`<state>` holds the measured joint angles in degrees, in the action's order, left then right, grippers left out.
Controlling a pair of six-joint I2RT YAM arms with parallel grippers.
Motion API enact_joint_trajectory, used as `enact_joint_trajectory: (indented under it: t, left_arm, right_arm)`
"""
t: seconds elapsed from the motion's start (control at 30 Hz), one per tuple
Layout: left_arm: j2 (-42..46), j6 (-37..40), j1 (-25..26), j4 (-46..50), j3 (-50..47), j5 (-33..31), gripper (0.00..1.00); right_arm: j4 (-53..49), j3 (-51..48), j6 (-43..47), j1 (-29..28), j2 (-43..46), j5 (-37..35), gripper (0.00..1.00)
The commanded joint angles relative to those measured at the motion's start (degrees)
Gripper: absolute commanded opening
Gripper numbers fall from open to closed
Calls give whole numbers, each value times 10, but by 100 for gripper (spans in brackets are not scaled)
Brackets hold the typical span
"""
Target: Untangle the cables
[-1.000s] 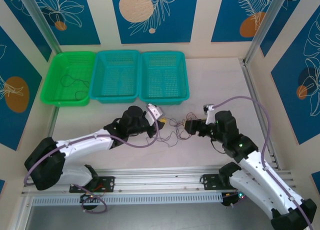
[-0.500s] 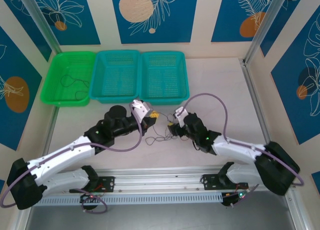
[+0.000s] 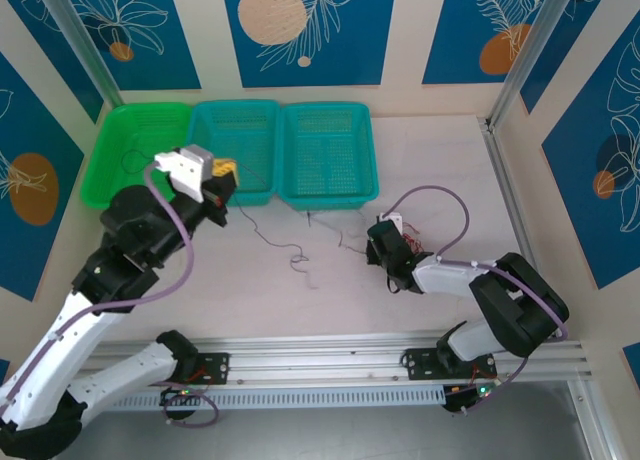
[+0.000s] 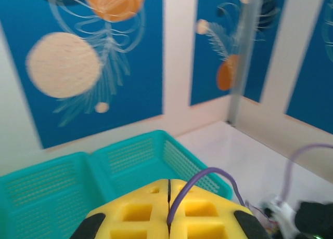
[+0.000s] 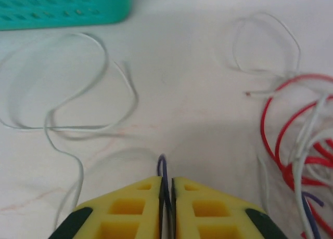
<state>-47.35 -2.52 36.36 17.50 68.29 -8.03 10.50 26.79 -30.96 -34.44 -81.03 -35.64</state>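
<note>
Red, cream and dark cables point(image 5: 299, 156), teal baskets point(image 3: 328, 155), green basket point(image 3: 140, 108)

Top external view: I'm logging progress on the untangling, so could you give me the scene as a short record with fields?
left gripper: raised near the green basket, shut on a dark cable that trails down to the table
right gripper: low over the table, closing on a dark strand
red and white tangle: on the table beside the right gripper
loose white cable: lying apart from the tangle, near a teal basket
green basket: one thin dark wire inside
</note>
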Motion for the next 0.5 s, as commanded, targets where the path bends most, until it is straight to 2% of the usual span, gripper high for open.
enact_joint_trajectory:
  t: [0.0,0.13,0.23,0.4,0.47]
  left_arm:
    - [-21,18,-44,77,50,-54,0]
    - [-48,8,-117,103,95,-52,0]
    - [-62,-7,-170,108,113,-27,0]
    - [-92,-13,-248,111,120,4,0]
    - [-107,-14,-305,111,117,17,0]
  right_arm:
    - [-22,-20,-77,19,30,-11,12]
    - [-49,-32,-142,48,56,-5,6]
    - [-53,-48,-180,72,79,7,0]
    - [-58,-74,-224,110,121,26,0]
    - [-72,-87,-256,130,144,28,0]
